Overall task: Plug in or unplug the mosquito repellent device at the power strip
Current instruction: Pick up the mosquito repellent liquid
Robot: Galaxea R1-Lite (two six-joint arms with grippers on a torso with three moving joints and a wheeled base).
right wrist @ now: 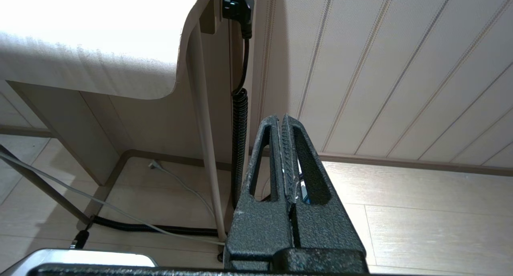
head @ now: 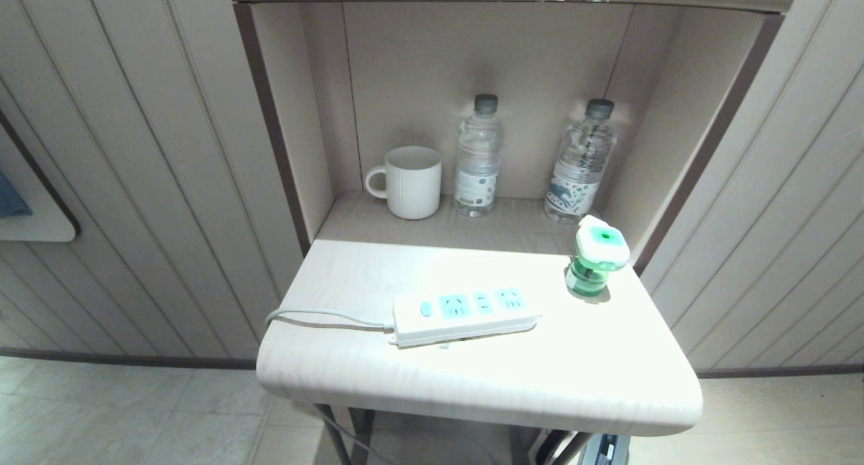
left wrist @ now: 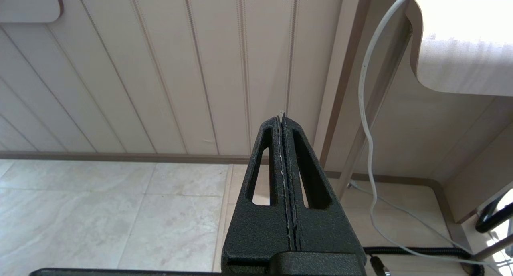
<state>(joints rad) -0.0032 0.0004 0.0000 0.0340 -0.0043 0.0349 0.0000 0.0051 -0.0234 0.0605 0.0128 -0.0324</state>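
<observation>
The mosquito repellent device (head: 597, 257) stands unplugged near the bench's (head: 472, 377) far right corner, apart from the power strip (head: 466, 314); both grippers' jaws pressed together, empty.

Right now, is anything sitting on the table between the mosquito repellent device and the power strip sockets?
Nothing visible. The mosquito repellent device stands upright on the table, apart from the power strip, with only bare tabletop between them. The mug and two water bottles stand farther back in the niche.
</observation>
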